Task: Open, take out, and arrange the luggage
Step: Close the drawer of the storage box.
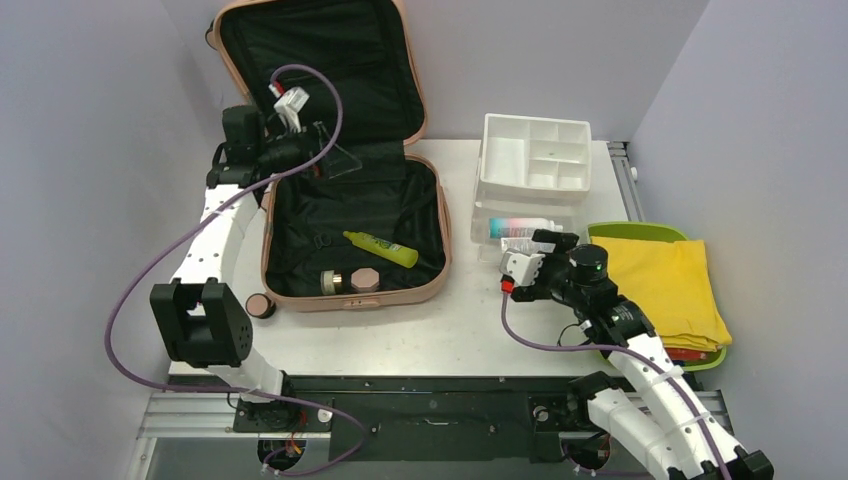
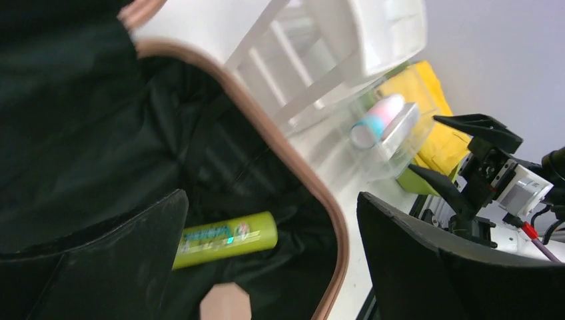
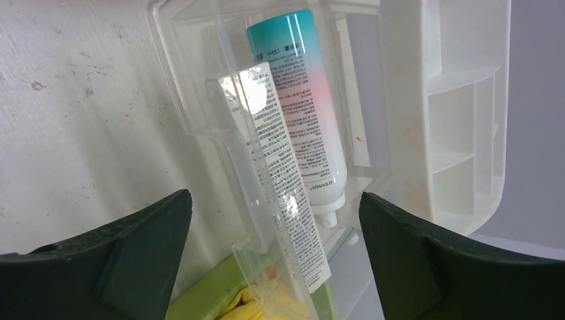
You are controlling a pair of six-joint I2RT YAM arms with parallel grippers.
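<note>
Luggage lies open on the left half of the bench, its lid standing up at the back wall and the black lining exposed.

Top view: a green tube and two round jars rest in the lower shell near the front rim. A small round object sits on the bench just outside the front left corner. The left pincer hangs over the hinge area, fingers apart and empty. The right pincer, also apart and empty, faces a clear drawer below a white organizer. A yellow cloth fills a green tray at far right.

Left wrist view: the tube, the pink rim and the pink jar at the bottom edge show.

Right wrist view: the drawer holds a pink-and-teal bottle and a flat printed tube. The top view cannot make out the printed text on either.
</note>
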